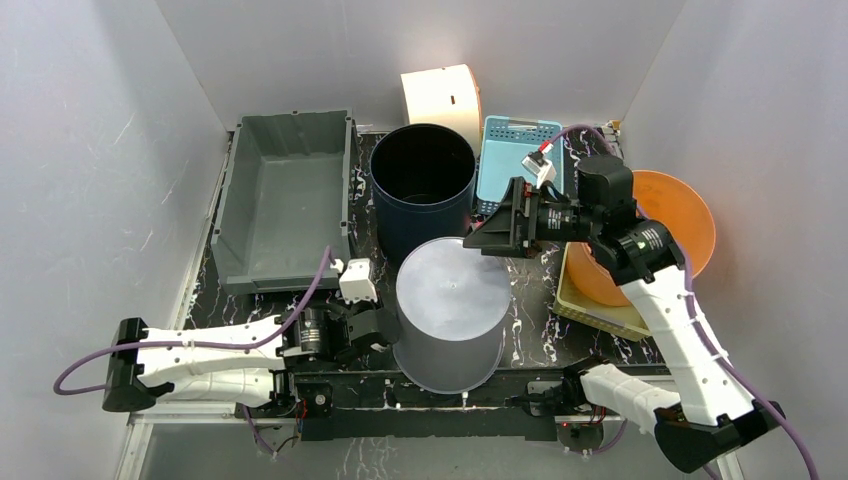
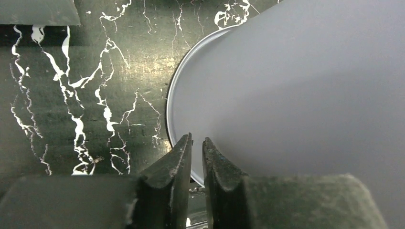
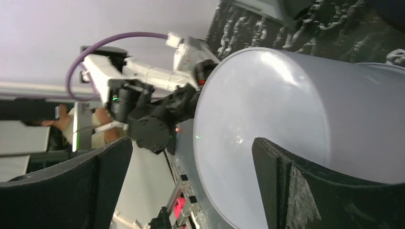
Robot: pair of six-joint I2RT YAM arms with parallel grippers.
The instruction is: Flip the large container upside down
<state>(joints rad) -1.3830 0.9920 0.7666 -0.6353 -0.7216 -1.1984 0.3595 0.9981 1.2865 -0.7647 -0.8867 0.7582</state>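
- The large container (image 1: 450,312), a pale grey, smooth-walled round tub of translucent plastic, is seen base-up, with its flat closed end uppermost and a small moulding dot at the centre.
- Its thin open rim is turned down toward the black tabletop (image 2: 71,109), a glossy surface veined in white like marble.
- The left gripper (image 1: 385,325) is set against the tub's lower left side. In the left wrist view its dark, worn fingers (image 2: 174,164) are drawn almost together, and the rim's edge is seen behind them, not pinched.
- The right gripper (image 1: 490,232) is held above the far edge of the upturned base, with its broad black matte jaws spread wide and nothing between them.
- In the right wrist view the tub's base is seen just beyond that gripper's spread jaws.
- Beyond the right gripper a dark navy round bucket (image 1: 422,185) stands upright and open.
- Behind the right gripper's wrist a light blue perforated basket (image 1: 505,150) is found.
- Just beyond the left gripper, to its left, a grey rectangular plastic bin (image 1: 285,195) is set.
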